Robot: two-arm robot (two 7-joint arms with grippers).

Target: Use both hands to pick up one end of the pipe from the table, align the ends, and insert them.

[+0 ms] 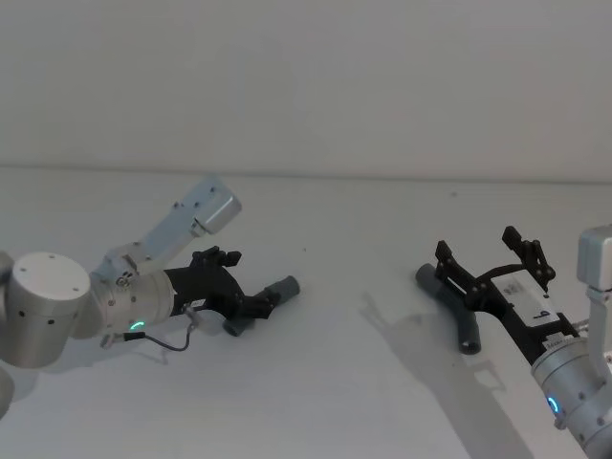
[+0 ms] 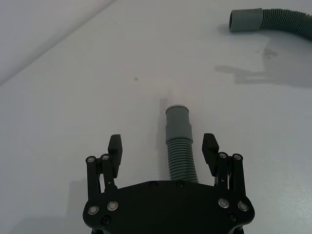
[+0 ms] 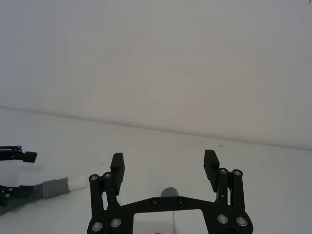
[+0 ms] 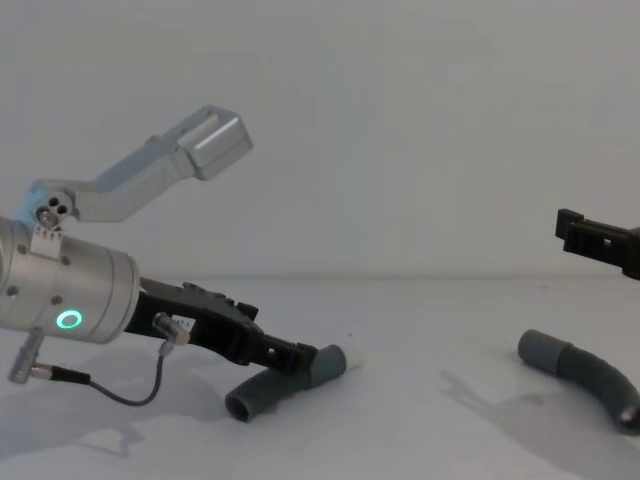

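Observation:
Two dark grey corrugated pipe pieces lie on the off-white table (image 1: 325, 382). The left piece (image 1: 251, 314) has its smooth cuff (image 2: 178, 122) pointing forward. My left gripper (image 2: 163, 148) is open and straddles this piece just behind the cuff, with both fingers clear of the hose. A white stub (image 3: 75, 183) sticks out of that cuff. The right piece (image 1: 449, 304) lies curved, its cuff (image 1: 427, 275) toward the centre. My right gripper (image 1: 478, 247) hovers open above it with nothing between its fingers (image 3: 211, 163).
A pale wall rises behind the table's far edge (image 1: 382, 176). A thin black cable (image 4: 120, 385) loops under the left wrist. Bare table surface separates the two pieces.

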